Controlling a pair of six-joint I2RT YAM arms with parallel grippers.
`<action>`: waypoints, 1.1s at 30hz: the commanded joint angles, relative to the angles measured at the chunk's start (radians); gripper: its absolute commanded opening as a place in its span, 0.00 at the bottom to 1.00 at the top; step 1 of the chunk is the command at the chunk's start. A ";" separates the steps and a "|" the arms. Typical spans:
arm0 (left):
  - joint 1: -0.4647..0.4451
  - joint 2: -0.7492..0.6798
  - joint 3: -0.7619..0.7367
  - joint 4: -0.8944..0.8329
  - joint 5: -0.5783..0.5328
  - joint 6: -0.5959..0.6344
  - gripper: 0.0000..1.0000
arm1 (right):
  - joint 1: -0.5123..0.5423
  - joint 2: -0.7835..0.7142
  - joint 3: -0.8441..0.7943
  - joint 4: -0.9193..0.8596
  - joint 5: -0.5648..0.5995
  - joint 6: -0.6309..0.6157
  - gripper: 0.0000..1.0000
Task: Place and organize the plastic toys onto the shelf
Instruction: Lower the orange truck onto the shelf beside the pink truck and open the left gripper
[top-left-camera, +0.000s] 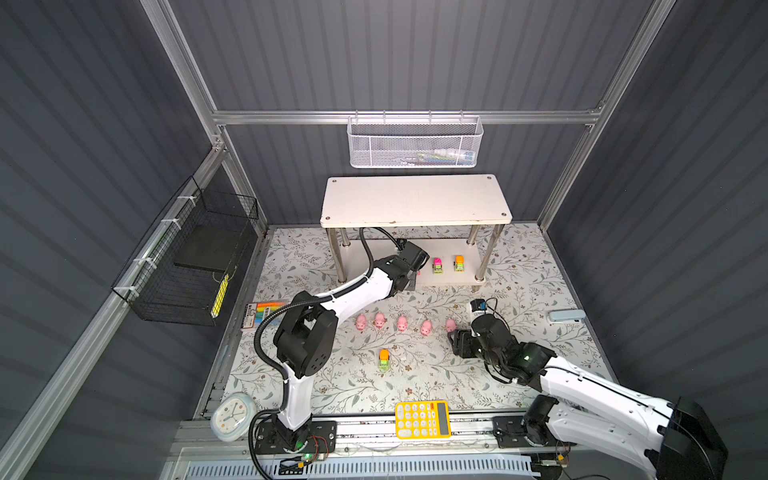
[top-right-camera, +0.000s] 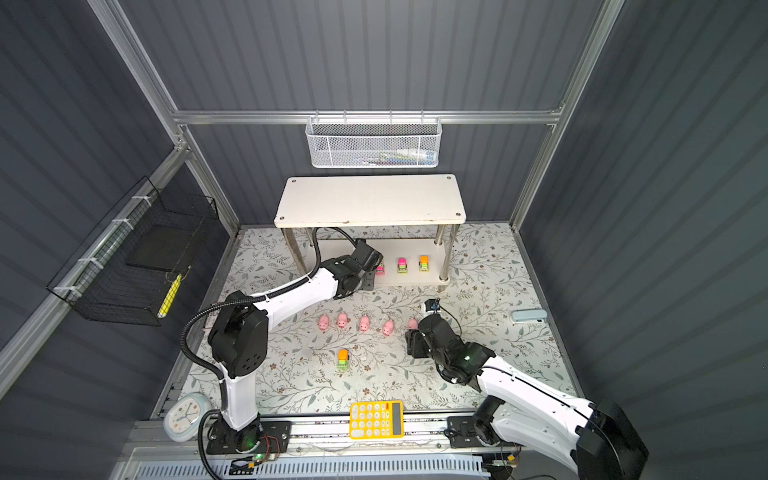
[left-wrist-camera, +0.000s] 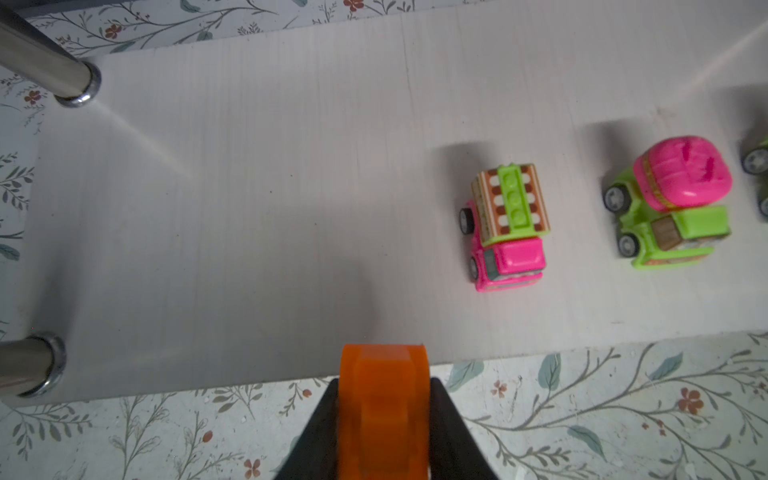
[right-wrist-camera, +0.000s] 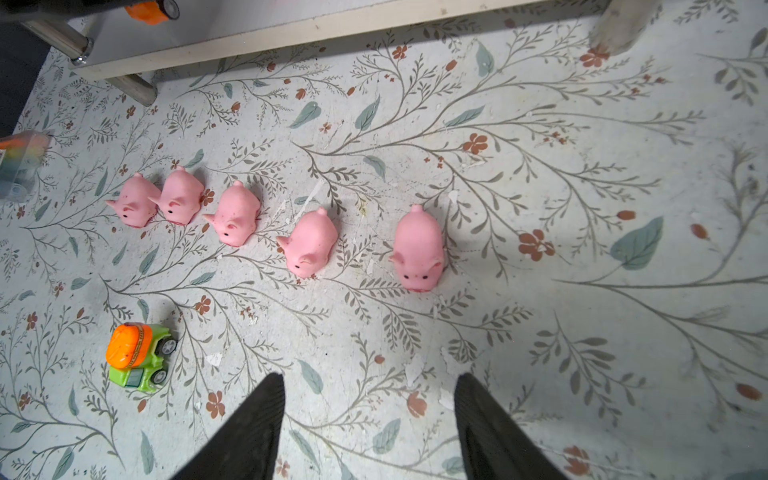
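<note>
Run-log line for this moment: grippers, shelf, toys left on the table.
left gripper: shut on orange vehicle, at shelf front edge | right gripper: open, over table | shelf: three vehicles | table: five pigs, one mixer truck

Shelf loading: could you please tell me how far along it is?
Done: three vehicles stand on the shelf, lower board. In hand: the left gripper grips an orange toy at that board's front edge. Left: five pigs and one orange-green truck on the table.

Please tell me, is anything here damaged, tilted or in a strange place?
Nothing is tipped or spilled. Only the floral mat looks worn: small white flakes show where its print has peeled, near the row of pigs, which all stand upright.
</note>
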 joint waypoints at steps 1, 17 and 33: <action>0.024 0.018 -0.020 0.072 -0.031 0.020 0.33 | -0.004 -0.014 0.022 -0.029 0.018 -0.008 0.67; 0.084 0.097 0.003 0.161 0.051 0.025 0.33 | -0.005 -0.032 0.040 -0.063 0.027 -0.002 0.67; 0.100 0.153 0.035 0.182 0.086 0.005 0.33 | -0.005 -0.024 0.039 -0.060 0.035 0.006 0.67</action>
